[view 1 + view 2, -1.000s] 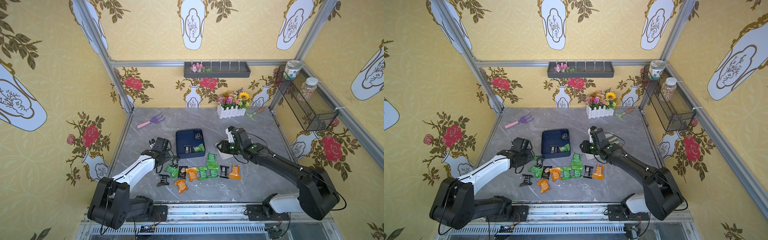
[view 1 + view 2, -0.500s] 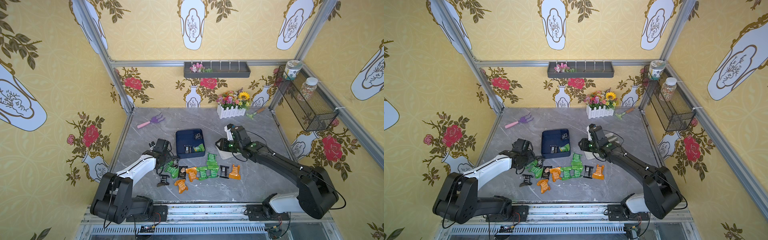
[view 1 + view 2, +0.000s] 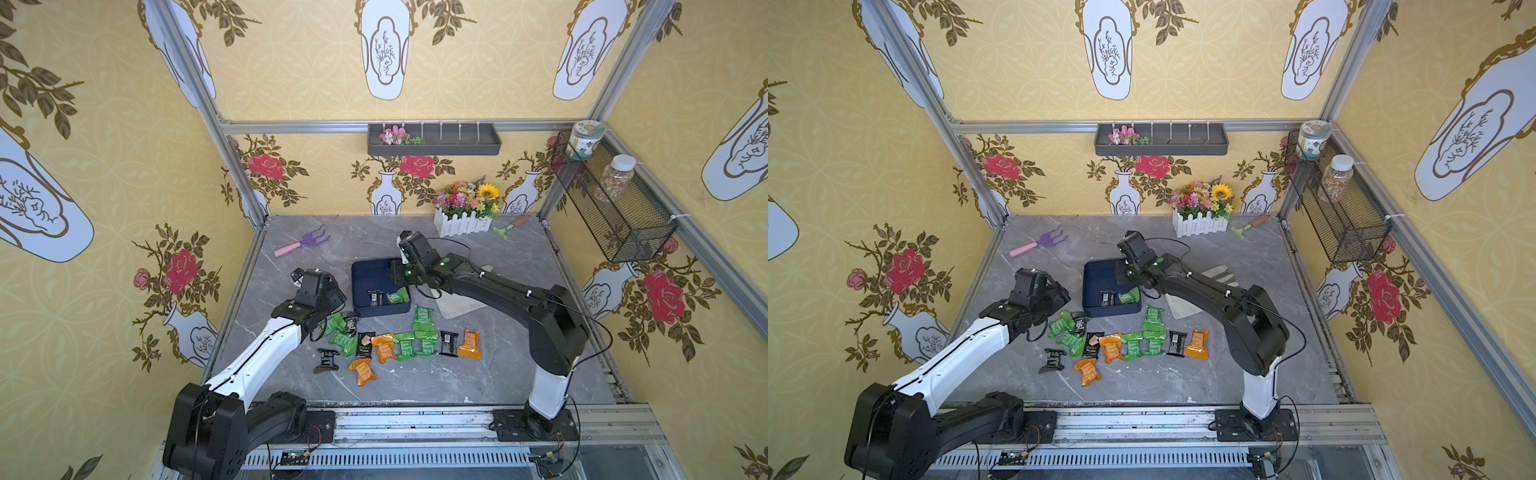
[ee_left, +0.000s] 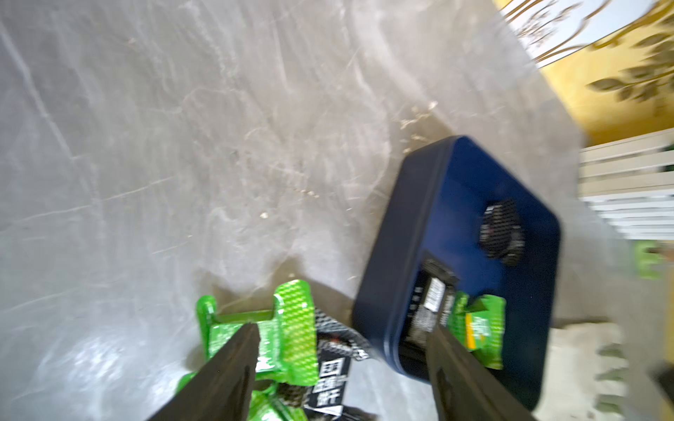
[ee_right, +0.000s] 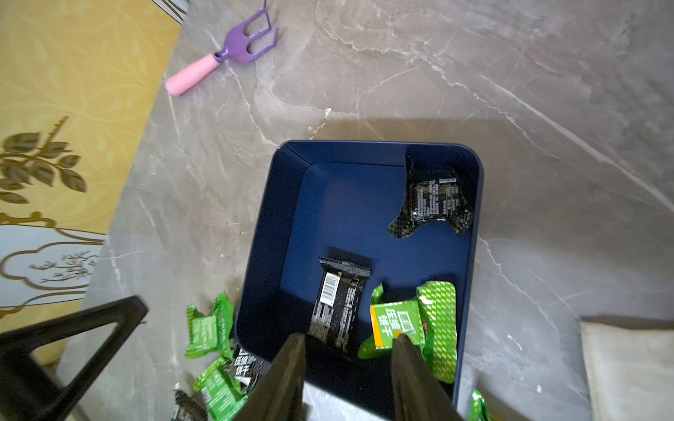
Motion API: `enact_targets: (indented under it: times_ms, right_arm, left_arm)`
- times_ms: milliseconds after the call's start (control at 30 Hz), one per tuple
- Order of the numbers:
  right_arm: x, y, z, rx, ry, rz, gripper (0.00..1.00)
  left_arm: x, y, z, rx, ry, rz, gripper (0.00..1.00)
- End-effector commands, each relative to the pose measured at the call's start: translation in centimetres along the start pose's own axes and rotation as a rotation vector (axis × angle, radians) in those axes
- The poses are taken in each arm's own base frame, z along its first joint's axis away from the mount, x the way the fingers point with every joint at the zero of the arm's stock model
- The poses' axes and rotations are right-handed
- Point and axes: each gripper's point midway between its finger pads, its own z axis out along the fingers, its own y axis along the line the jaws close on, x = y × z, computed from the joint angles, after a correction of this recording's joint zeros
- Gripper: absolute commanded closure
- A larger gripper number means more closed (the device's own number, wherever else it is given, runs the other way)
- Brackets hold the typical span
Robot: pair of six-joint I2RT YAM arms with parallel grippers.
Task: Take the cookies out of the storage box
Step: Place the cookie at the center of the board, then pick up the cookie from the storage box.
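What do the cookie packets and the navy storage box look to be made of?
The cookies look like metallised foil film: glossy, glinting diamond embossing, crimped ends. The storage box looks like matte moulded plastic, smooth-walled with rounded corners, though painted metal cannot be ruled out.

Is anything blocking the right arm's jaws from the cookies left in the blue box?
Nothing visible does. The right jaws hang open over the shallow navy square box, and the black foil packet and green foil packet lie uncovered inside, close to them.
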Motion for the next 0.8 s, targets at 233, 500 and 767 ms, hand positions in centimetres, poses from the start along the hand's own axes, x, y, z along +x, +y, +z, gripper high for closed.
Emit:
enact_targets:
  times_ms: [233,500,767]
  right_arm:
    - [0.4,-2.6,6.8,0.215,0.085,-0.086,0.57]
    - [0.1,-4.3,10.1,0.262,0.093,-0.064,0.60]
    - [0.4,-4.7,12.0,0.262,0.106,-0.052,0.72]
  left_arm:
    - [0.9,-3.1,0.5,0.237,0.027,-0.168,0.26]
    - [1.6,-3.0,1.1,0.231,0.061,-0.159,0.27]
    - [1.6,-2.9,0.7,0.229,0.062,-0.156,0.27]
